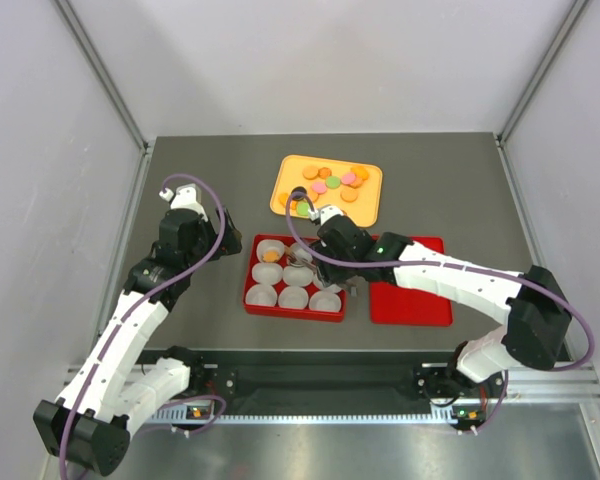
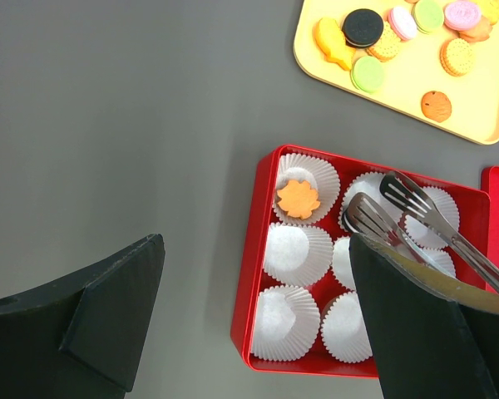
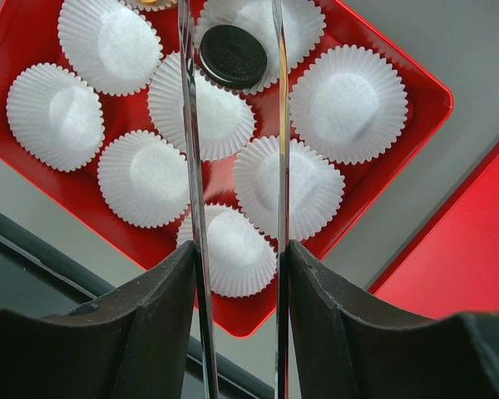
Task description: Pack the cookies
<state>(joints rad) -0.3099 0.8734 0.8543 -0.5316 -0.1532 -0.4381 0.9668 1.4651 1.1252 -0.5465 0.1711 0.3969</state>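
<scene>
Several cookies point(image 1: 330, 183), mostly orange with some pink and green, lie on a yellow tray point(image 1: 365, 207); they also show in the left wrist view point(image 2: 374, 41). One orange cookie point(image 2: 298, 199) sits in a paper cup of the red box point(image 2: 251, 274). A black cookie point(image 3: 233, 56) lies in another cup, between the arms of metal tongs point(image 3: 189, 125). My right gripper point(image 3: 237, 258) holds the tongs, over the box point(image 1: 248, 285). My left gripper point(image 2: 254, 249) is open and empty, at the box's left edge.
The red box holds several white pleated paper cups point(image 3: 145, 177). Its red lid point(image 1: 410, 300) lies flat just right of it. The yellow tray stands behind the box. Grey walls enclose the table.
</scene>
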